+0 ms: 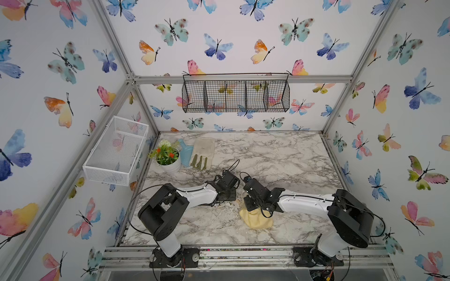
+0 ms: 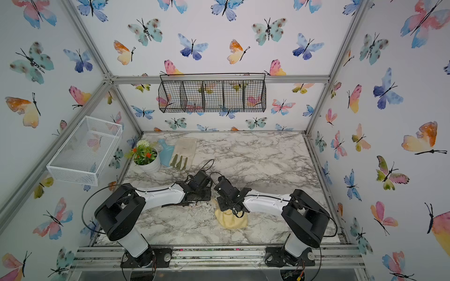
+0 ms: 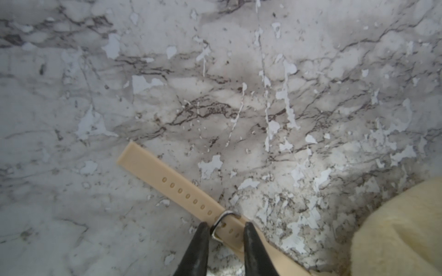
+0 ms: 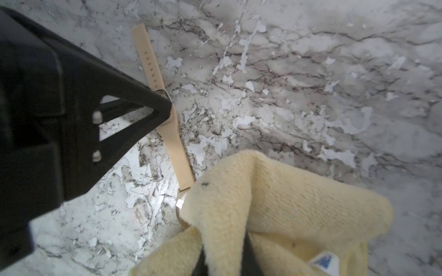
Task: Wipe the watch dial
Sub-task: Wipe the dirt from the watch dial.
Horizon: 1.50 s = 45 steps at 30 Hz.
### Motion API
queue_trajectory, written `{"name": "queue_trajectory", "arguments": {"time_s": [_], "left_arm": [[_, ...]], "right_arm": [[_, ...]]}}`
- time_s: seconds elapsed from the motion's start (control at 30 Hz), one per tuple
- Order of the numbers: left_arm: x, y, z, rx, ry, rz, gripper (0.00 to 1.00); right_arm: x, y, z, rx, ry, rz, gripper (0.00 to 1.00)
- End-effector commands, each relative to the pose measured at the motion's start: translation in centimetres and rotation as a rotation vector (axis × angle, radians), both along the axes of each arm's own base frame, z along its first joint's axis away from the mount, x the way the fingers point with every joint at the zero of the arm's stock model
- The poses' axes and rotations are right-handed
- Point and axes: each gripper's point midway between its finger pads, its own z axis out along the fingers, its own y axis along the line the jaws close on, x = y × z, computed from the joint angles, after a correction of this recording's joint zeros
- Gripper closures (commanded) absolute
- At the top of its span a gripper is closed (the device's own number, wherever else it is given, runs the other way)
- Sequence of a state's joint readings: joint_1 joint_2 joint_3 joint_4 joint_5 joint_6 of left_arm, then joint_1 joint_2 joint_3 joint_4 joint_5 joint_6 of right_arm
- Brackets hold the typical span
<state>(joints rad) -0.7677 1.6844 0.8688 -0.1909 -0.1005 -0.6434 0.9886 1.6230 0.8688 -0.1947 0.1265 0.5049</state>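
left tool (image 3: 226,235) is part open astride the tan watch strap (image 3: 167,181) right at the buckle (image 3: 221,225), strap lying flat on the marble worktop (image 3: 239,71). right tool (image 4: 224,260) is clamped tight on the yellow cloth (image 4: 287,203), which sits over the watch dial (image 4: 179,211) so only its edge peeks out.

— What sort of place is this?
— A robot lab cell: a silver aluminium-profile frame (image 1: 316,79) holds butterfly-printed wall panels (image 1: 243,36) around a marble-patterned table (image 1: 280,158).
— Not a home, then?
— No. Two white-and-black robot arms (image 1: 197,194) (image 1: 304,202) are bolted to a metal rail (image 1: 243,255) along the table's near edge.
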Motion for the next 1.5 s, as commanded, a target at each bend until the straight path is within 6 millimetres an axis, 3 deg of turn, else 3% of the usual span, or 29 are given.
{"name": "queue_trajectory", "arguments": {"time_s": [0.0,0.2,0.37,0.7,0.8,0.93,1.1,1.23,1.33,1.47], "left_arm": [[-1.9,1.8,-3.0,0.089,0.096,0.007,0.76],[-2.0,1.7,-3.6,0.09,0.108,0.011,0.79],[-2.1,1.9,-4.0,0.103,0.112,0.014,0.83],[-2.2,2.9,-4.8,0.144,0.117,0.024,0.86],[-2.2,2.8,-4.6,0.14,0.115,0.025,0.87],[-2.1,2.4,-4.4,0.121,0.114,0.022,0.87],[-2.2,1.9,-4.6,0.094,0.122,0.019,0.87],[-2.7,1.4,-5.1,0.054,0.147,0.01,0.87],[-2.9,1.3,-5.3,0.04,0.154,0.011,0.87],[-2.9,1.7,-5.4,0.052,0.152,0.016,0.87]], "right_arm": [[0.2,2.9,0.9,0.1,0.004,0.036,0.98],[-0.9,3.3,-1.3,0.082,0.04,0.053,0.98],[-2.0,1.1,-3.4,0.021,0.066,0.024,0.98],[-2.9,-4.6,-3.3,-0.1,0.018,-0.053,0.98],[-2.9,-5.8,-2.4,-0.122,-0.007,-0.076,0.98],[-2.5,-4.0,0.0,-0.032,-0.024,-0.055,0.98],[-3.1,2.3,2.6,0.149,-0.023,0.059,0.98],[-3.3,5.8,2.3,0.164,-0.005,0.119,0.98],[-3.3,6.7,1.3,0.166,0.006,0.128,0.98],[-3.4,5.3,-0.5,0.121,0.013,0.099,0.98]]}}
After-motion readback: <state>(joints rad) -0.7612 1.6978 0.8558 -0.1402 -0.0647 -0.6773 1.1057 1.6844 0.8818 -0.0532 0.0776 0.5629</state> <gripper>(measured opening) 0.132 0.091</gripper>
